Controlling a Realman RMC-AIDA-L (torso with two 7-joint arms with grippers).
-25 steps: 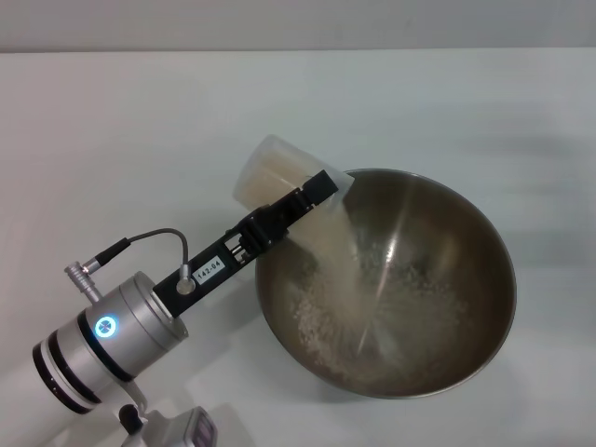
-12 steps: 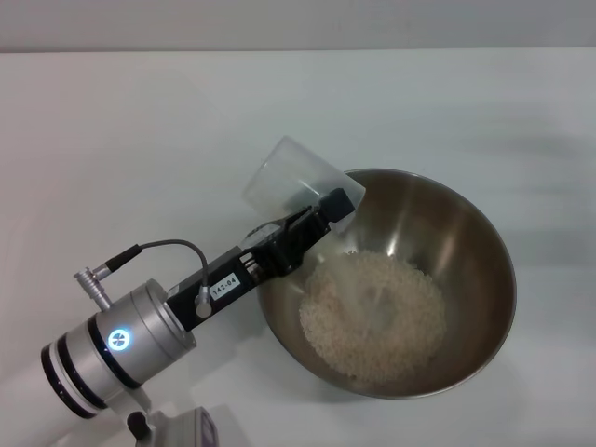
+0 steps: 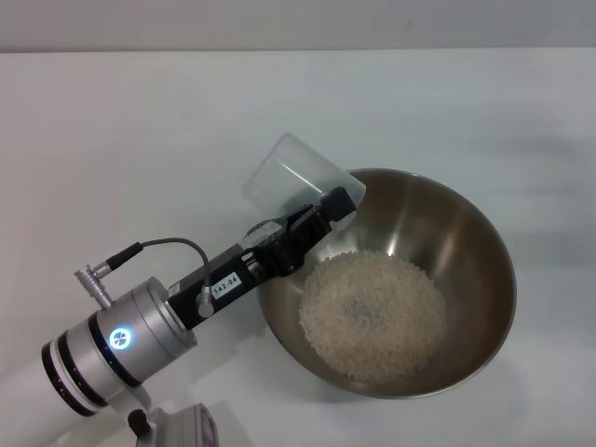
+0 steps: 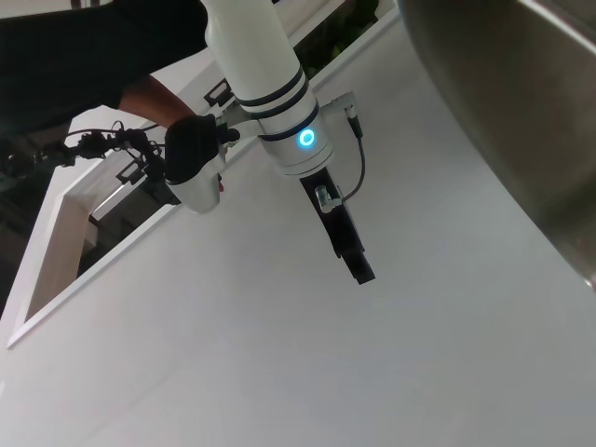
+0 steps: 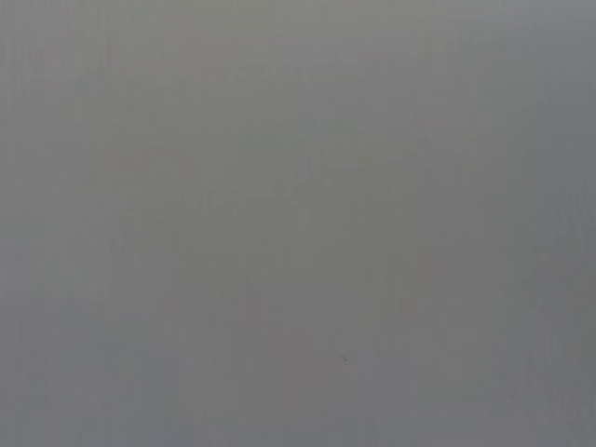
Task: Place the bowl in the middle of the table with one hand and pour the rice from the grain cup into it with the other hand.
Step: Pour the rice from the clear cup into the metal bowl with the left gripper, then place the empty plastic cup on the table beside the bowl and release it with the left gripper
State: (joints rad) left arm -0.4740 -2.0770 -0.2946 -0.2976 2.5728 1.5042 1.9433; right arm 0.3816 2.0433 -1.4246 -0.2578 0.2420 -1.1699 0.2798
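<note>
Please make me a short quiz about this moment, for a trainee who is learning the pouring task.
1. True or false: the rice lies inside the bowl.
2. Which arm's tool holds the grain cup? A. left B. right C. neither
3. Fill in: the grain cup is not upright but ____, with its mouth toward the bowl.

Key
1. True.
2. A: the left tool grips the cup at the bowl's rim; the right tool hangs over the table, apart from the bowl.
3. tilted

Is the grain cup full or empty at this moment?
Empty: the tipped grain cup looks clear, and the rice lies in the bowl.
</note>
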